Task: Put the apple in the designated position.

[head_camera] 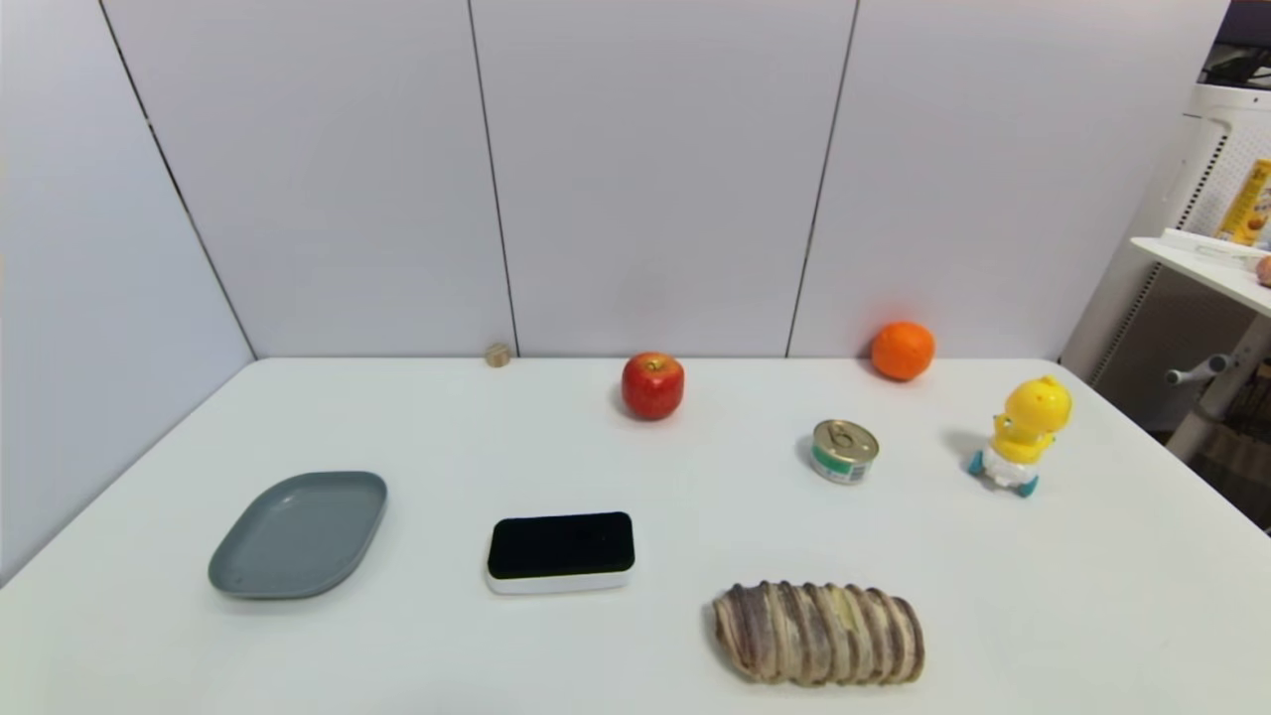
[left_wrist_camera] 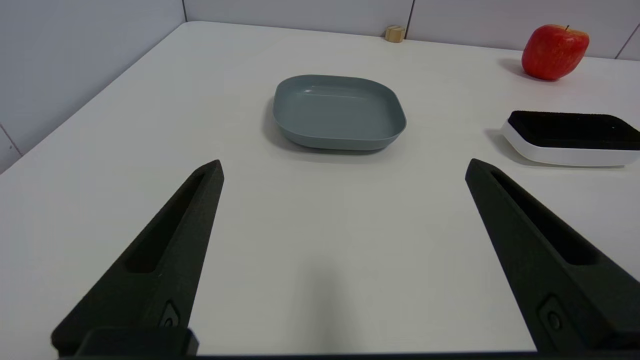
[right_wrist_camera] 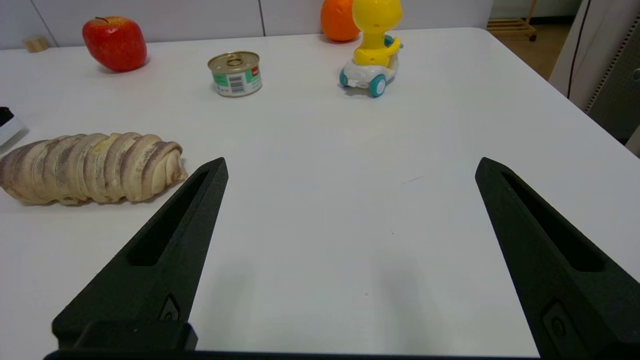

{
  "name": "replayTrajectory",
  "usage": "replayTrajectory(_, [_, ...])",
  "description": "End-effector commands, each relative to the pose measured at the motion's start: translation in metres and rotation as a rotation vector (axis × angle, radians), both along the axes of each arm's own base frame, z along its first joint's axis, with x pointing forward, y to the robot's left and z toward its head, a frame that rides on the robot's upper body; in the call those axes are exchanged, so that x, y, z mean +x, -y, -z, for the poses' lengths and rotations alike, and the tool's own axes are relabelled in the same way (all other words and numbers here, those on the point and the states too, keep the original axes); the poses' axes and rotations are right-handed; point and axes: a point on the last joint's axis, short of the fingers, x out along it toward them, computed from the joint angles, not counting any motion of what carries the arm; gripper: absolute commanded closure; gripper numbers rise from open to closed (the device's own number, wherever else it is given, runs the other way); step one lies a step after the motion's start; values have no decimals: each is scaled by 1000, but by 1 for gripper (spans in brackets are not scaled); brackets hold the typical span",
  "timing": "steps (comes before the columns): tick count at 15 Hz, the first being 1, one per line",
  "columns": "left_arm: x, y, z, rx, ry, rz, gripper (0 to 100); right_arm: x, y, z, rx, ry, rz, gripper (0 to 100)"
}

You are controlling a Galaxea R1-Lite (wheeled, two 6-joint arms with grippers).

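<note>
The glossy red apple (head_camera: 652, 384) with its short brown stem stands upright near the far edge of the white table (head_camera: 635, 645), close to the grey wall panels, touched by nothing. A round orange fruit (head_camera: 903, 350) sits well to its right, also at the far edge, and a small tan wooden block (head_camera: 497, 355) lies to its left against the wall.

Nearer the robot, a shallow grey-blue rounded plate (head_camera: 298, 533) rests on the left side of the table, holding nothing. Just right of it lies a flat pad with a black top and white base (head_camera: 561, 552); in the right wrist view only a corner of this pad shows at the edge. A ridged, brown-and-cream striped bread loaf (head_camera: 818, 633) lies front and centre-right. Between the loaf and the orange stands a short metal tin with a pull-ring lid and green label (head_camera: 844, 451); the label text is too small to read. A yellow duck toy on a white cart with teal wheels (head_camera: 1019, 434) stands to the right of the tin; in the right wrist view it hides part of the orange.

Neither arm appears in the head view. The left gripper (left_wrist_camera: 344, 170) hovers low over bare table short of the plate, its 2 black fingers spread wide and holding nothing. The right gripper (right_wrist_camera: 350, 167) hovers over bare table beside the loaf, jaws likewise wide apart and empty.
</note>
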Motion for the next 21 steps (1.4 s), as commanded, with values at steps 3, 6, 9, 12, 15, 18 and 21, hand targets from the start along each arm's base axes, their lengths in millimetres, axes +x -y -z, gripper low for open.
replayTrajectory(3, [35,1,-72,86,-67,36,0,0,0,0,1,-1,0,0])
replayTrajectory(6, [97,13,-133,177,-79,203,0,0,0,0,1,-1,0,0])
replayTrajectory(9, [152,58,-173,188,-76,450,0,0,0,0,1,-1,0,0])
replayTrajectory(12, [187,100,-177,205,-80,579,0,0,0,0,1,-1,0,0])
replayTrajectory(15, [228,131,-165,198,-33,597,0,0,0,0,1,-1,0,0])
replayTrajectory(18, [259,151,-146,204,-84,597,0,0,0,0,1,-1,0,0])
replayTrajectory(21, [295,174,-133,207,-101,600,0,0,0,0,1,-1,0,0])
